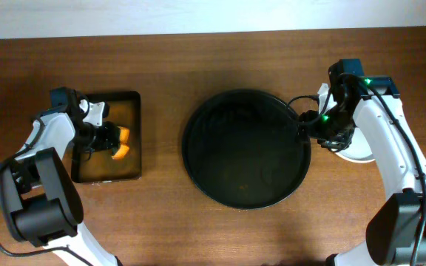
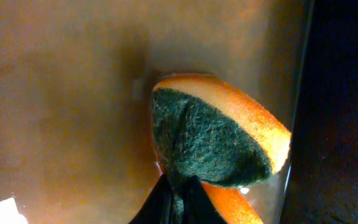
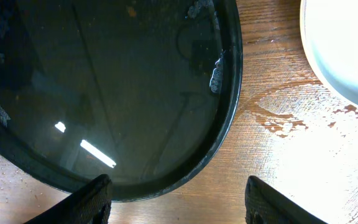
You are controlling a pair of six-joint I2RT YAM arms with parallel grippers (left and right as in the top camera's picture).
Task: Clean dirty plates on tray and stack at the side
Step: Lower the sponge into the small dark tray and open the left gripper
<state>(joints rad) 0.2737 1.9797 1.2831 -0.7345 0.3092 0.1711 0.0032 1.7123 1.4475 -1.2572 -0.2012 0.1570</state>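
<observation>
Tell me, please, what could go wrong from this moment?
1. The left gripper pinches the sponge only at its edge, so the sponge may slip out and drop into the small tray.
2. The right gripper hangs open close to the rim of the big tray; a careless move might knock it.
3. The table looks wet beside the plate, so the plate could slide when touched.
</observation>
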